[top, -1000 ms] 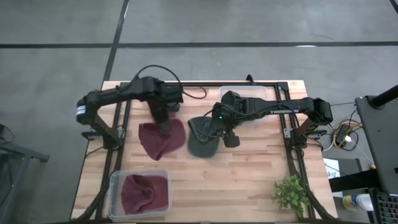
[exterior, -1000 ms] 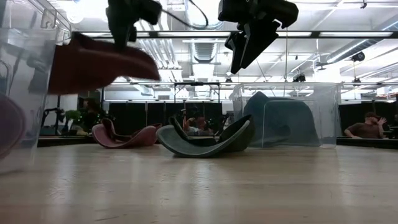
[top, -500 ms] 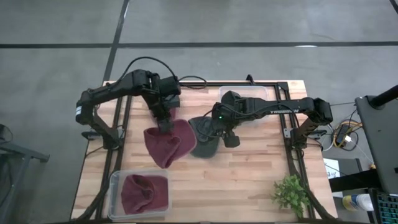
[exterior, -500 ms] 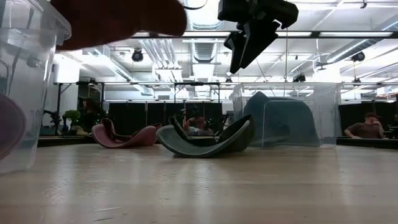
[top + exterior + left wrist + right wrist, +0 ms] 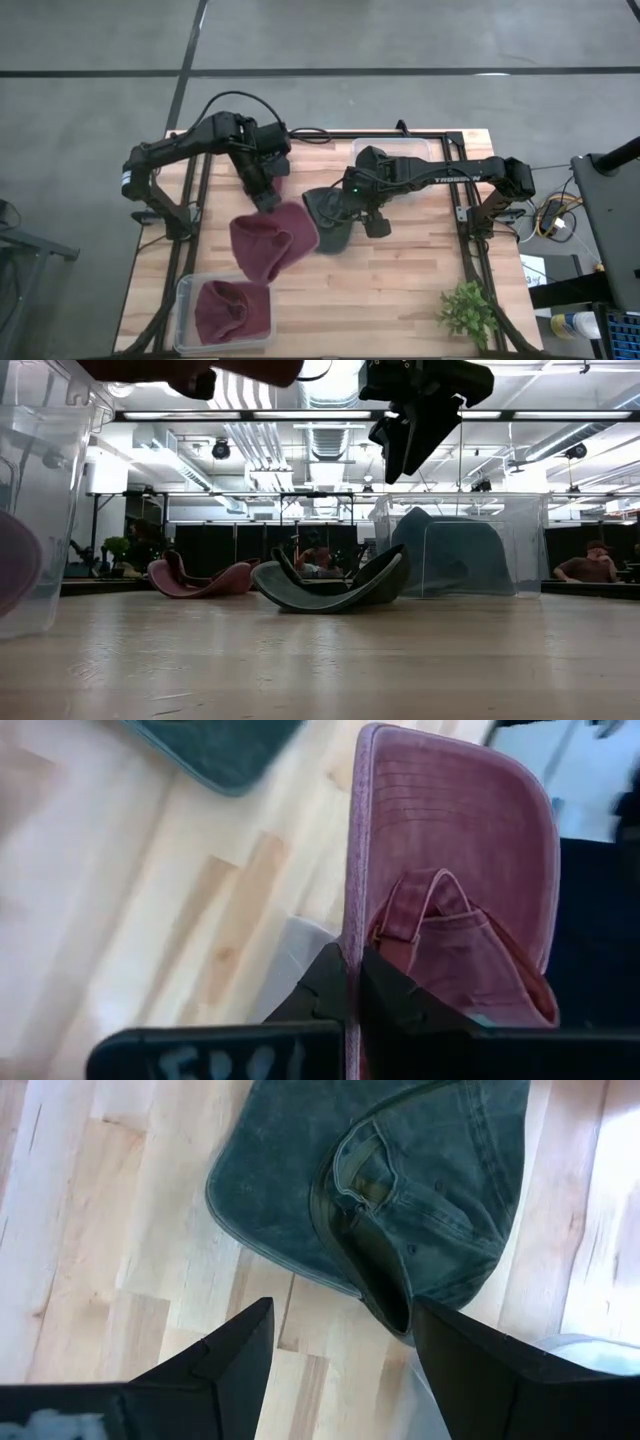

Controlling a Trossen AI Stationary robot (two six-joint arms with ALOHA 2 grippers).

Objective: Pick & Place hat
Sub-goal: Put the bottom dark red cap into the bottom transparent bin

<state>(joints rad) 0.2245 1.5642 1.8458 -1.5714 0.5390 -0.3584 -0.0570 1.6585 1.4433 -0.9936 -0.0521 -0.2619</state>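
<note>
A maroon hat (image 5: 272, 240) hangs above the wooden table (image 5: 400, 280), pinched by its brim in the closed left gripper (image 5: 267, 199), at about 9 o'clock from table centre. At 6 o'clock from it, a clear bin (image 5: 186, 300) holds another maroon hat (image 5: 232, 310). At 3 o'clock, a dark green hat (image 5: 331, 222) lies upside down under the right gripper (image 5: 362, 217), whose fingers stand apart without touching it.

The low view shows a second clear bin (image 5: 505, 545) with a dark hat (image 5: 465, 555) inside, a further maroon hat (image 5: 200, 578) lying on the table, and seated people in a brightly lit room beyond; it cuts off the lifted hat at its upper edge. A potted plant (image 5: 468, 312) shows only from above.
</note>
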